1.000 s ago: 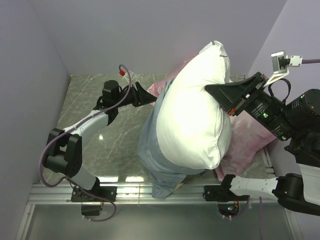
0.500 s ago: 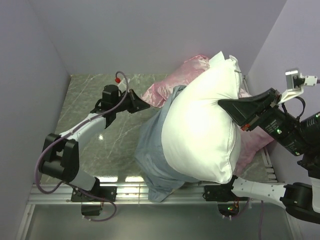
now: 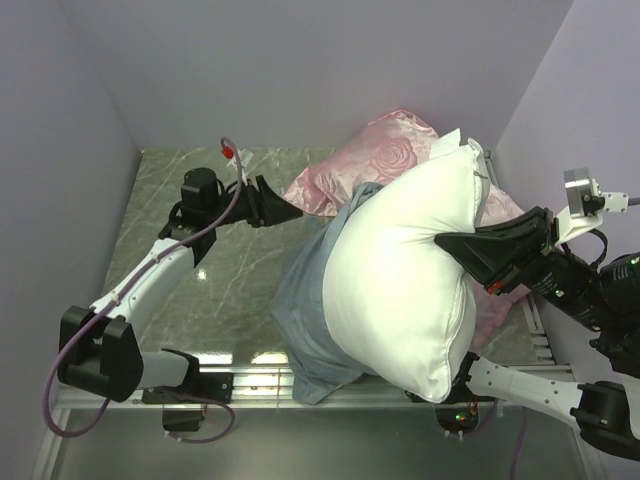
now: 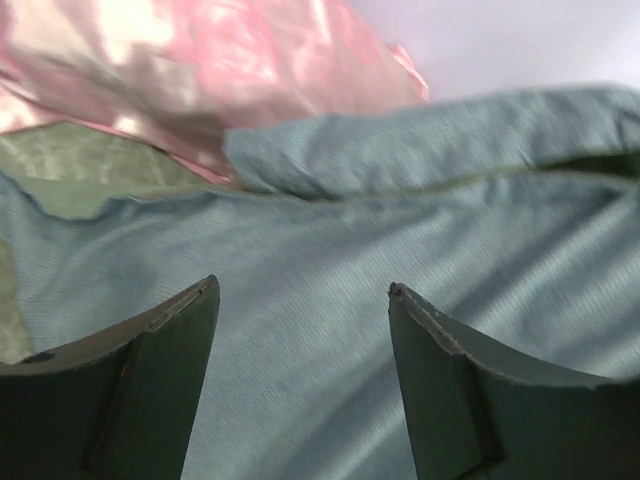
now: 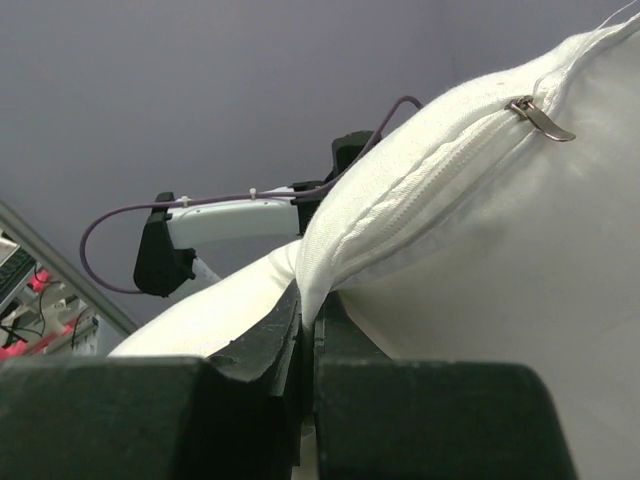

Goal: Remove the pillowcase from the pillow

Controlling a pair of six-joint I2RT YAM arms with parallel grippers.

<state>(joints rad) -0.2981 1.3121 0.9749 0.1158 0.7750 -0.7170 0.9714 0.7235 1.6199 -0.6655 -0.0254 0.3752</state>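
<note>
My right tool: clamped on the seam of plump white pillow, raised above green marble table. My left tool: wide open, empty, beside grey-blue cloth pillowcase bunched round pillow's lower end.

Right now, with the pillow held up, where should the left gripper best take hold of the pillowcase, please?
I would pinch the raised fold of the pillowcase on its left side, coming in from the left: it stands proud of the slack cloth, clear of the pillow, straight ahead of the open left gripper.
</note>
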